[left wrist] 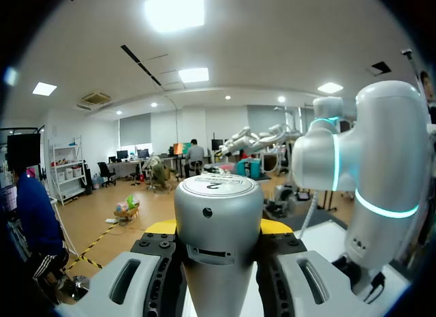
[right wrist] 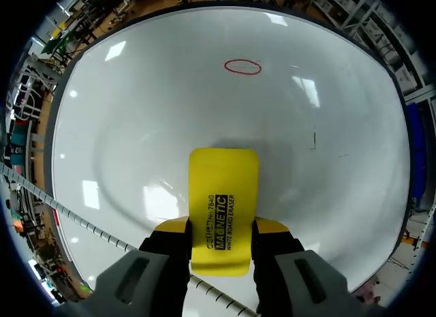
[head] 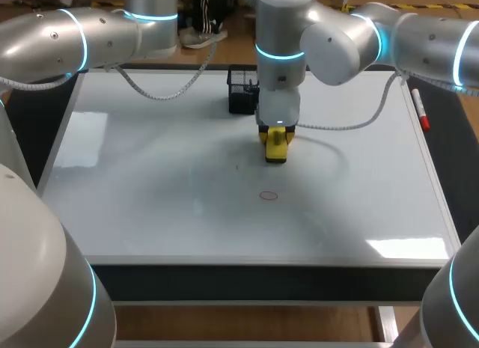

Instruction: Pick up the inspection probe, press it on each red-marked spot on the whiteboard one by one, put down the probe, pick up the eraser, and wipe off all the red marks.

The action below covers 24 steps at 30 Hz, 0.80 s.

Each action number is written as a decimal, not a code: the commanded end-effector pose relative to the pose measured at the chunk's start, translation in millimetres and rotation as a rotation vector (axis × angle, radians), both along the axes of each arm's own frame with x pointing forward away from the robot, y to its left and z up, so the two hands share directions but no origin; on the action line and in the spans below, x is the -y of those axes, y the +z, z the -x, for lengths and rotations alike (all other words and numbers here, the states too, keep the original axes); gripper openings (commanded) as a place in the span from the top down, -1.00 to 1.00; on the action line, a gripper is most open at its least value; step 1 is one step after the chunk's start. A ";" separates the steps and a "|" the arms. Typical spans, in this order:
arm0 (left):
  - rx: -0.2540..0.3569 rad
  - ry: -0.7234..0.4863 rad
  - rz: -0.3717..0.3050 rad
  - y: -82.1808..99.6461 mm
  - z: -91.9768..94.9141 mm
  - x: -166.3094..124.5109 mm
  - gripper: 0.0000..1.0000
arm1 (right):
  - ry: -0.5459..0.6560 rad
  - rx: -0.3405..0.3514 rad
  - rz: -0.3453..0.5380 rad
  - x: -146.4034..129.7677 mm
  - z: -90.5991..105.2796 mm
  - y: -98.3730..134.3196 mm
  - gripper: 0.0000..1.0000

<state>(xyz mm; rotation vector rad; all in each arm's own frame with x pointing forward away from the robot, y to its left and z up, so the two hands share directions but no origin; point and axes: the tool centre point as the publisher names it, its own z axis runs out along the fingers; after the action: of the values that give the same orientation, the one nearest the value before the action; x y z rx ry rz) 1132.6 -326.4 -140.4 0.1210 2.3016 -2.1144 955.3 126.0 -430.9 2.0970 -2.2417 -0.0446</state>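
The yellow eraser (right wrist: 223, 194) sits clamped between the two fingers of the right end effector (right wrist: 221, 228), which pinches it from both sides with the fingers only as far apart as the eraser is wide. It is held low over the middle of the whiteboard (head: 150, 198); I cannot tell whether it touches the board. The right arm (head: 352, 41) comes in from the far right and bends down over it.

One red oval mark (head: 268, 195) is drawn on the board, on the near side of the eraser and a little apart from it. A small dark speck (head: 237, 167) lies just left of the eraser.

On the far side of the eraser a black mesh basket (head: 241, 90) stands on the surface. A marker with a red cap (head: 419, 108) lies along the board's right edge.

The left arm (head: 75, 34) stays over the far left corner. Its end effector (left wrist: 219, 228) points roughly horizontally, its fingers closed against the two sides of a grey cylinder, the probe (left wrist: 218, 194).
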 end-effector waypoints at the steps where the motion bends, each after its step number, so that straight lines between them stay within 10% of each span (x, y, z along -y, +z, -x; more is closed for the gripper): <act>1: -0.002 -0.002 -0.002 1.5 -0.9 0.5 1.00 | -0.018 0.005 -0.003 17.4 1.2 1.5 1.00; 15: -0.002 -0.002 -0.002 1.5 -0.9 0.5 1.00 | -0.116 0.019 0.015 59.9 2.3 6.7 1.00; 24: -0.002 -0.002 -0.002 1.5 -0.9 0.5 1.00 | -0.052 0.099 -0.005 27.7 3.6 36.0 1.00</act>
<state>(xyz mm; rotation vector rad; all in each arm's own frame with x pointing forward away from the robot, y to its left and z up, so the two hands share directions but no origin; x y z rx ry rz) 1132.7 -326.4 -140.4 0.1210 2.3016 -2.1145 959.5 90.8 -404.3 2.0672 -2.3599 0.0226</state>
